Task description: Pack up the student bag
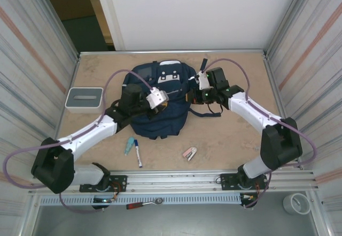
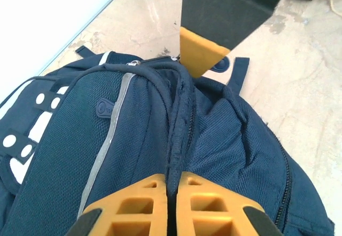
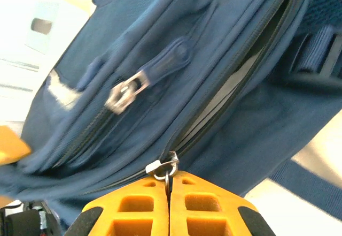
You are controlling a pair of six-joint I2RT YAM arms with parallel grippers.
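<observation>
**Position.** The student bag (image 1: 160,123) lies flat at the centre of the desk (image 1: 230,139), with its top toward the upper edge of the overhead frame.

**Tool state.**
- My left tool (image 2: 172,180) is clenched on a raised fold of navy fabric (image 2: 179,123) beside the zip.
- My right tool (image 3: 168,180) is clenched on the metal zipper pull (image 3: 163,166). The pull sits at the end of a partly open slit that shows grey lining (image 3: 230,86).

**Procedure.** I judge the step in hand to be opening the main compartment.
1. I hold the left pinch only briefly, with the arm still moving.
2. I draw the pull along the line of the teeth, not up off them. A skewed pull risks jamming the zip or slipping off the ring.
3. I move slowly, because the bag is soft and may drag.

**Pose.** In the overhead frame, my left arm runs from lower left diagonally up to the bag's middle. My right arm rises from lower right, bends at the elbow and reaches leftward to the bag's edge just right of centre.
</observation>
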